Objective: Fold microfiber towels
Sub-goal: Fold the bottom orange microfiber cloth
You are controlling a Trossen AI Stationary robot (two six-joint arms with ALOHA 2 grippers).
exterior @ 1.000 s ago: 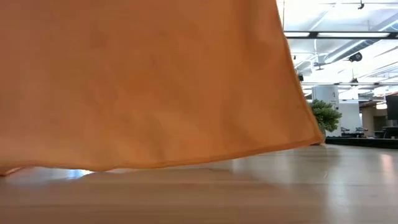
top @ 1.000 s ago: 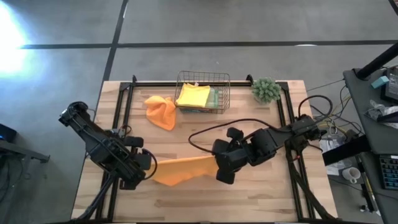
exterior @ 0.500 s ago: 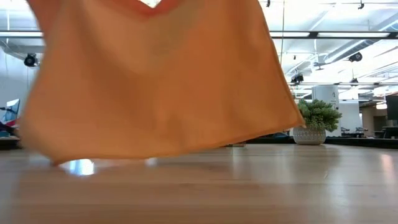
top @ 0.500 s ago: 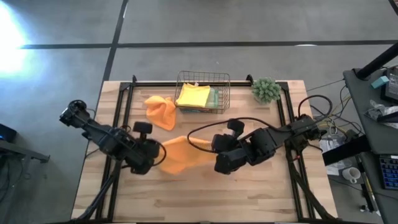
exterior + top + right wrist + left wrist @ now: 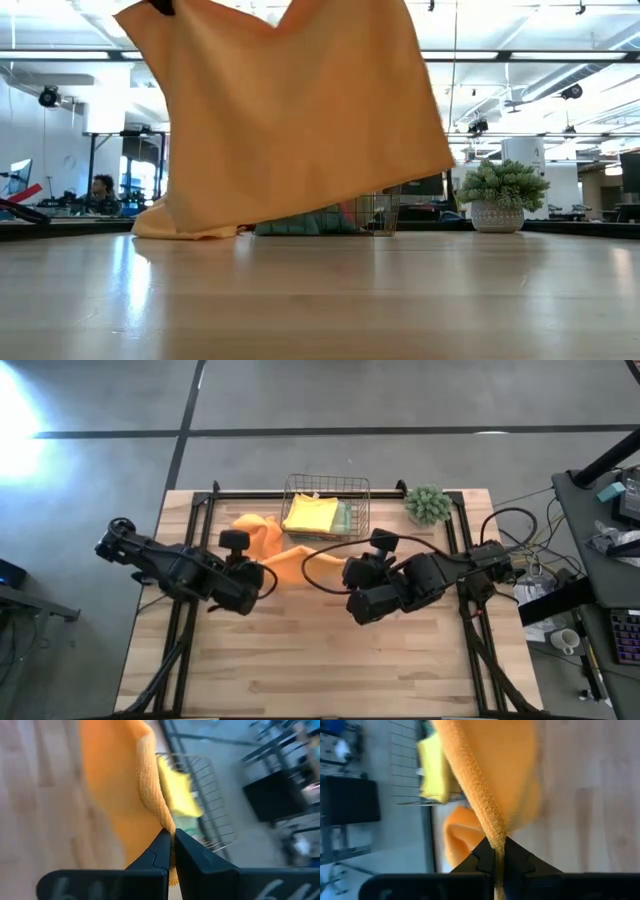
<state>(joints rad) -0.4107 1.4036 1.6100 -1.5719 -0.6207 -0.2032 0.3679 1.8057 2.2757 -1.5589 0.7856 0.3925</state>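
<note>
An orange microfiber towel (image 5: 306, 558) hangs stretched between my two grippers over the table's middle; in the low view (image 5: 290, 120) it hangs as a sheet, its lower edge slanting just above the tabletop. My left gripper (image 5: 264, 576) and my right gripper (image 5: 349, 577) are each shut on one of its upper corners. A second orange towel (image 5: 256, 530) lies crumpled on the table left of the wire basket (image 5: 361, 510). A yellow towel (image 5: 310, 513) lies in the basket on top of a teal one (image 5: 343, 518). My left gripper (image 5: 496, 862) pinches the towel's hemmed edge (image 5: 493, 837) between its two fingers at an upper corner. The cloth hangs below the fingers. My right gripper (image 5: 171, 851) pinches the towel's hemmed edge (image 5: 161, 817) between its two fingers at the other upper corner. The towel's top edge sags a little between the two holds.
A small green spiky plant in a pot (image 5: 428, 504) stands at the table's far right. Dark cables (image 5: 330, 550) loop over the right arm. Bare wood (image 5: 300, 660) spans the near half of the table. A person (image 5: 101, 189) sits in the room beyond.
Both grippers have gone toward the table's far edge and up, staying shut on the orange towel. The towel has been carried from the near part of the table toward the basket and now hangs higher, farther from the low camera.
</note>
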